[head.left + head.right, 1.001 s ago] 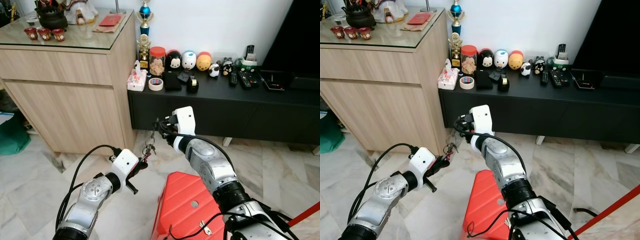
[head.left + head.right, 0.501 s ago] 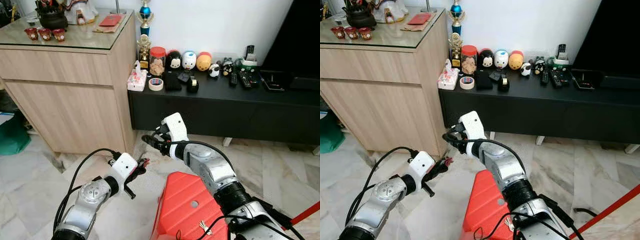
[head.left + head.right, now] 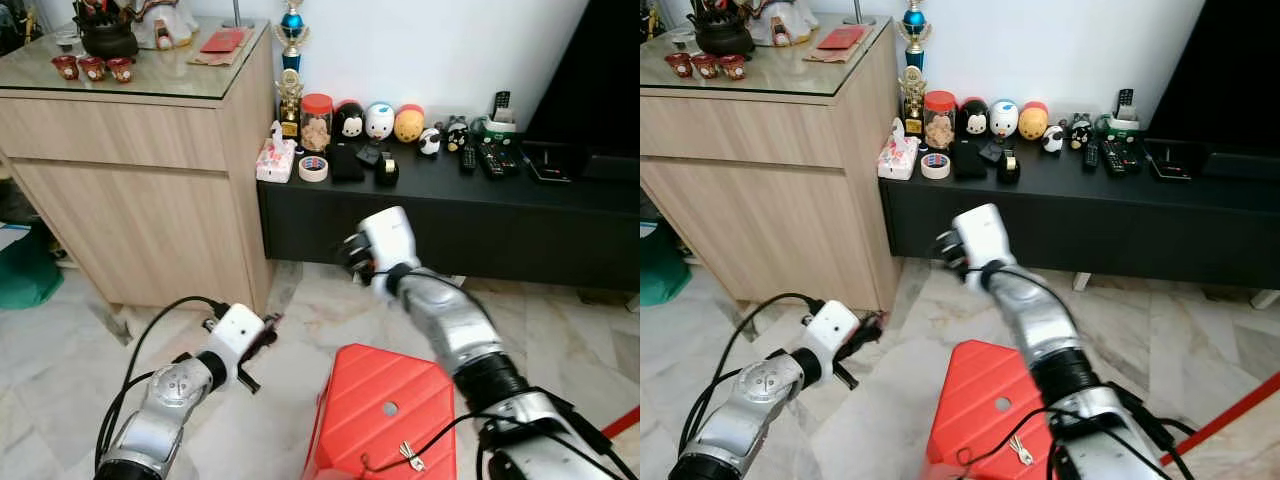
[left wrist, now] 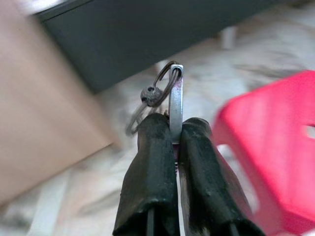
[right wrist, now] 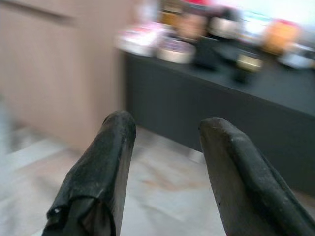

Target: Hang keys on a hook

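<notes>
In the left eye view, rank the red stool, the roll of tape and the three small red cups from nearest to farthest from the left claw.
1. Red stool, on the floor just to the left claw's right.
2. Roll of tape, ahead on the black cabinet.
3. Three small red cups, far ahead-left on the wooden sideboard's glass top.

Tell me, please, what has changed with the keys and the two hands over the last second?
The right hand has let go of the keys, opened, and moved away toward the black cabinet. The left hand has kept its grip on them and drawn slightly left. The red stool and shelf items stayed put.
</notes>
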`<state>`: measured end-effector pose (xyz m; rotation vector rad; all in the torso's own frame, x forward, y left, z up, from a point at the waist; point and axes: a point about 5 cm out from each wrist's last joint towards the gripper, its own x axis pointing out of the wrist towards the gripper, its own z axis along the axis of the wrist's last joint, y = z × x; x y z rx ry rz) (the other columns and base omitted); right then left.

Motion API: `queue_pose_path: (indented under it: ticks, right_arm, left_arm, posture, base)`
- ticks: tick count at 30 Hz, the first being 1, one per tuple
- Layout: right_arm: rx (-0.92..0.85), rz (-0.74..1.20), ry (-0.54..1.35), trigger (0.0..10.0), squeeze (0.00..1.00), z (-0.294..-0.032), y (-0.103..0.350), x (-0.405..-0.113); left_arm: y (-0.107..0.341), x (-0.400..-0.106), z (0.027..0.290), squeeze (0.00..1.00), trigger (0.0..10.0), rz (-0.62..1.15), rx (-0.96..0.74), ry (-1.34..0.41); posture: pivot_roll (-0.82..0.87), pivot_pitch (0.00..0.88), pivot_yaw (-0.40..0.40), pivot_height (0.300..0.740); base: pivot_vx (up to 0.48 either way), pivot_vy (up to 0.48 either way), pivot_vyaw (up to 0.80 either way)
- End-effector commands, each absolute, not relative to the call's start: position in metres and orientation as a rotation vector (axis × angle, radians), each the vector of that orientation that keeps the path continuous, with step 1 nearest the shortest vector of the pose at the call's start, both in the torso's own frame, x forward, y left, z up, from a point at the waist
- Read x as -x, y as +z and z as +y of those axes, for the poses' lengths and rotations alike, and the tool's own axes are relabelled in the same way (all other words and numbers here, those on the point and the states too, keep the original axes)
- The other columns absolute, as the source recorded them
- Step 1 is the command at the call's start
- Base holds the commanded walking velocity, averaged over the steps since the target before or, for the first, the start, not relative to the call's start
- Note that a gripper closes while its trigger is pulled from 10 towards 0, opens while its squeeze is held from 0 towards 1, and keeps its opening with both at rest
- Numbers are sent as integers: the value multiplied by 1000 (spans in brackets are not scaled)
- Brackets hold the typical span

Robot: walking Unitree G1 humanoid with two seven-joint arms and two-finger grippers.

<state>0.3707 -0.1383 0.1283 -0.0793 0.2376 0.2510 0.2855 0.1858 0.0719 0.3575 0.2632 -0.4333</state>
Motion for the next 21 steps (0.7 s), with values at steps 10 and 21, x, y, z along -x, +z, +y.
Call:
queue_pose_path:
  ticks: [10, 21]
  right_arm:
    - [49, 667, -43, 10000, 0, -212, 1, -295]
    - [-105, 863, -162, 10000, 0, -208, -65, -212]
  left_arm:
    - [12, -255, 276, 0, 10000, 487, 88, 259]
    - [-70, -168, 261, 0, 10000, 935, -136, 141]
  posture:
    - [72, 0, -37, 740]
    - [72, 0, -34, 740]
  base:
    - [0, 0, 0]
    - [0, 0, 0]
